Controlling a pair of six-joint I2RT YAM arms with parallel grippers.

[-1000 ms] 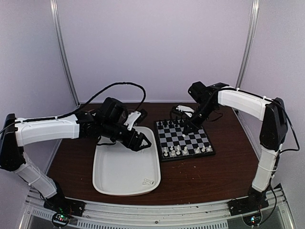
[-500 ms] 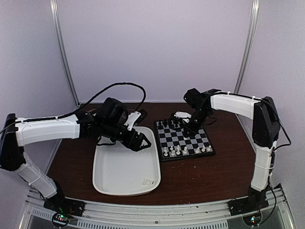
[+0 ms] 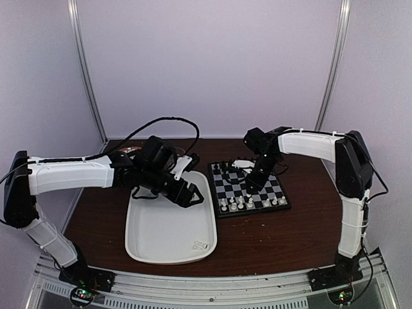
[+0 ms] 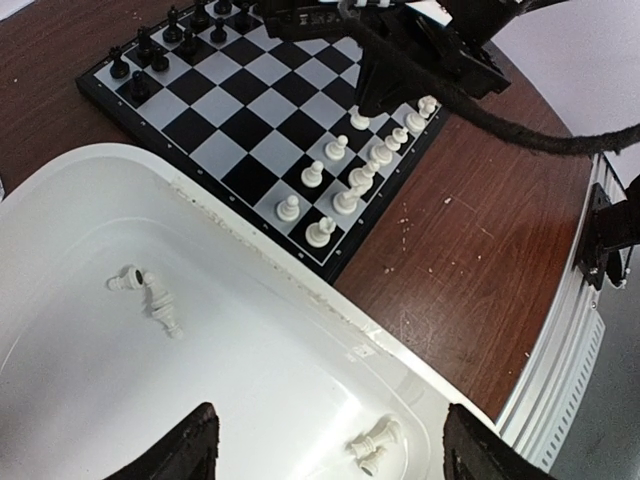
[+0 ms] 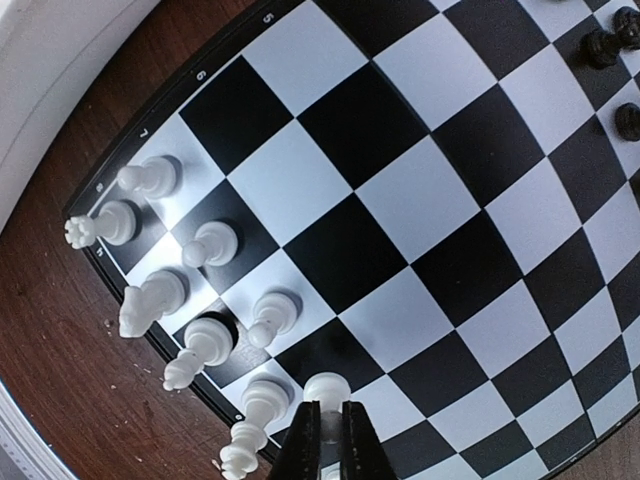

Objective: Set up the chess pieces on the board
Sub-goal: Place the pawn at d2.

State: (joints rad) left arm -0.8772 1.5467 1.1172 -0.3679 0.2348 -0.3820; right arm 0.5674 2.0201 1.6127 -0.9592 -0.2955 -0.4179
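Chess pieces (image 4: 321,232) in white mostly stand in two rows along the near edge of the board (image 4: 245,128), which lies right of the middle of the tabletop (image 3: 270,238). Those rows have gaps. The right gripper (image 5: 327,415) is pinched tight on one white pawn (image 5: 326,386) over the board, close to that near edge. A few loose white pieces (image 4: 150,295) lie tipped over in the white tray (image 4: 260,390) by the board's left edge. The left gripper (image 4: 335,440) hangs wide open over the tray, holding nothing. I think the job is more than half done.

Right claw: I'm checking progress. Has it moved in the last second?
Yes. The right claw, shut on a pawn, came down toward the board.
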